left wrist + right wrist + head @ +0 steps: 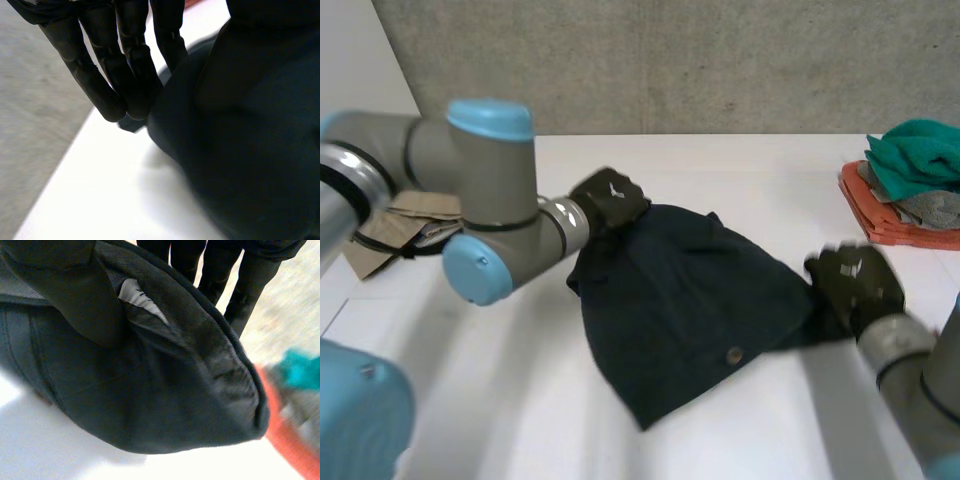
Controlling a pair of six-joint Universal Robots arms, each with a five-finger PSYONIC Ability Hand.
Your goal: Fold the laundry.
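1. Head view: a dark navy denim garment [685, 300] is held up between both hands over the middle of the white tabletop [740, 160]. A round metal button [733, 354] shows near its front edge.
2. The left robot hand [610, 200] is at the garment's far left corner. The right robot hand [855, 285] is at its right edge.
3. Left wrist view: the fingers [107, 85] are straight and pressed together. Their tips are behind the cloth's edge and the thumb is on the near side, so the corner is pinched. The head view does not show this grip.
4. Right wrist view: the thumb [65, 295] presses on the thick hemmed band and the fingers [250, 285] are behind it, pinching the band between them. A white label [135, 295] shows inside the fold beside the thumb.
5. A pile of teal, grey and orange folded cloths [910, 190] sits at the tabletop's far right, well apart from the garment. The right wrist view shows it beyond the band.
6. Head view: a pile of folded brown cloth lies at the left, behind the left arm.
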